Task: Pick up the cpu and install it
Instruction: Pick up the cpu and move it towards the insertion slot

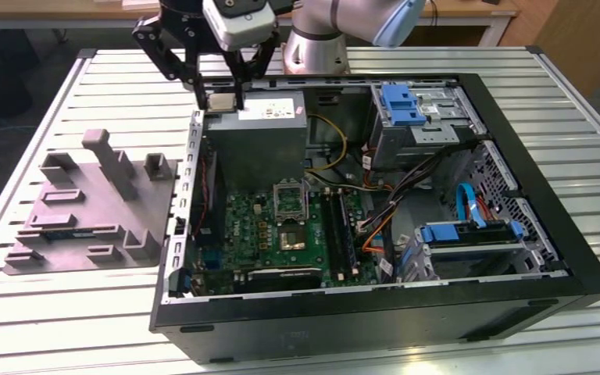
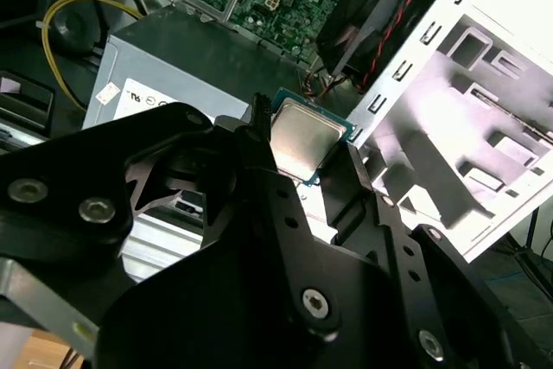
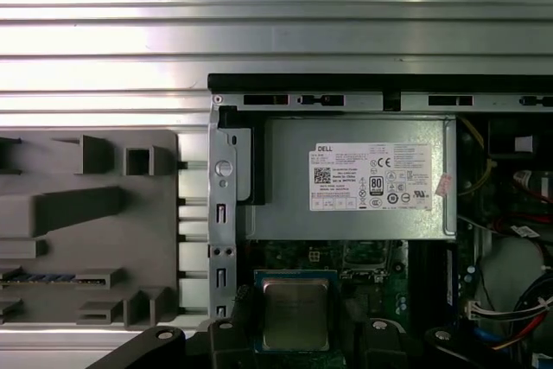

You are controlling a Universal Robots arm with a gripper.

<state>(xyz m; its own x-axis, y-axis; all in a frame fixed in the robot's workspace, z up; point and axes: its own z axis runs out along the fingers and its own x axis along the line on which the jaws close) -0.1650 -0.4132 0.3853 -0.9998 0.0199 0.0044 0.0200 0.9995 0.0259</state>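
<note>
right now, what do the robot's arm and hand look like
The arm is silvery-grey tubing with rounded joints and a pale blue end cap. The hand is matte black: two fingers built of flat linked bars, pinned with silver hex-socket screws and mounted on a pale grey wrist block.

Robotics lab or workshop, slotted aluminium surface (image 1: 581, 133), opened computer case (image 1: 331, 328), grey moulded parts holder (image 1: 81, 226), robot arm (image 1: 342, 23), wooden desk behind (image 1: 465, 11)
</note>
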